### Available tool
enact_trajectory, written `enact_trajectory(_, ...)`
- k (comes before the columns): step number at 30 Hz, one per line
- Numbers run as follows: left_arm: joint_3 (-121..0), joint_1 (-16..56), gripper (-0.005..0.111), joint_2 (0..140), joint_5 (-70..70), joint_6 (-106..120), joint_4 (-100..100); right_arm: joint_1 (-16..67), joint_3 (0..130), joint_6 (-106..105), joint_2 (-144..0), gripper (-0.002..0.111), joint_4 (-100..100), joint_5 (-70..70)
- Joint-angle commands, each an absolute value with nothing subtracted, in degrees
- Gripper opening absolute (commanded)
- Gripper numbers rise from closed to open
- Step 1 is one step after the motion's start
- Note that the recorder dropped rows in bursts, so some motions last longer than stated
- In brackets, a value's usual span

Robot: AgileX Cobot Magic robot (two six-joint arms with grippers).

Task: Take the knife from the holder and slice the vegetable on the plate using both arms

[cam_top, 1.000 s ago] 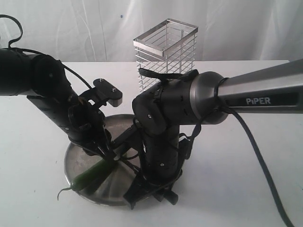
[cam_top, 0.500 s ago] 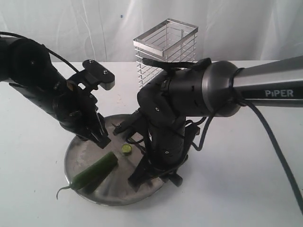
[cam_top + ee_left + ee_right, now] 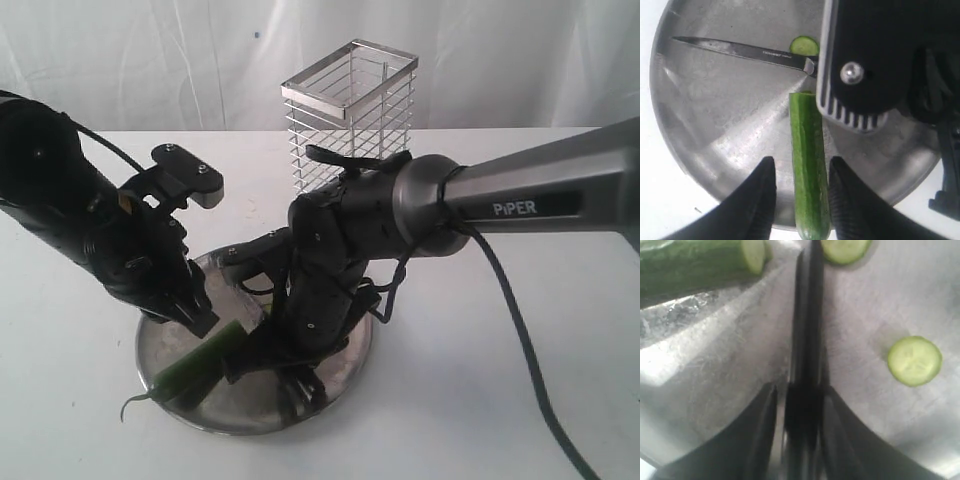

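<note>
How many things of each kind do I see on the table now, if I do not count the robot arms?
plate: 1
knife: 1
holder: 1
long vegetable piece: 1
cut slices: 2
Total: 6

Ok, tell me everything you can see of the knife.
The knife is slim and all black, its pointed blade bearing small pale lettering. It stretches across the steel plate, apparently resting on it, beside a cut slice. Its handle sits between the right gripper's fingers; whether they grip it is unclear.
</note>
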State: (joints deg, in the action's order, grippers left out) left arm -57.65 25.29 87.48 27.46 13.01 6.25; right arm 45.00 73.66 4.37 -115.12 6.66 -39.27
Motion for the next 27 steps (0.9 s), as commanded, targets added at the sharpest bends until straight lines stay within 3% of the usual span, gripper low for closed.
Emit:
enact_trajectory(1,-57.31,25.3,0.04,85.83,28.78,11.79,6.34,44.51,74.18,3.59,-113.91,0.038,7.57,-37.83)
enact_trajectory(8,-57.16,25.3,0.036,72.33,33.99,10.18,6.34,44.51,68.51,4.88,-98.96,0.038,7.57,-32.3)
enact_trajectory(9,-55.98,25.3,0.023,68.17,34.76,9.77,7.02,44.51,64.47,6.32,-93.42,0.033,7.57,-28.81)
enact_trajectory(10,-53.5,25.3,0.003,62.06,34.13,8.61,8.96,44.64,59.48,7.1,-87.86,0.021,7.57,-25.12)
enact_trajectory(11,-51.97,25.3,0.0,59.65,33.6,8.62,10.16,44.64,56.63,8.05,-84.59,0.013,7.57,-22.77)
enact_trajectory(12,-48.44,25.3,0.0,53.42,32.14,8.62,14.22,45.38,51.18,8.83,-78.53,0.0,7.69,-18.27)
enact_trajectory(18,-34.73,25.3,0.0,28.46,30.07,7.4,19.18,50.48,29.16,12.14,-49.77,0.0,8.11,-3.01)
enact_trajectory(27,-32.46,25.3,0.0,20.99,34.96,6.27,19.74,50.48,26.63,12.14,-31.53,0.0,8.11,-8.02)
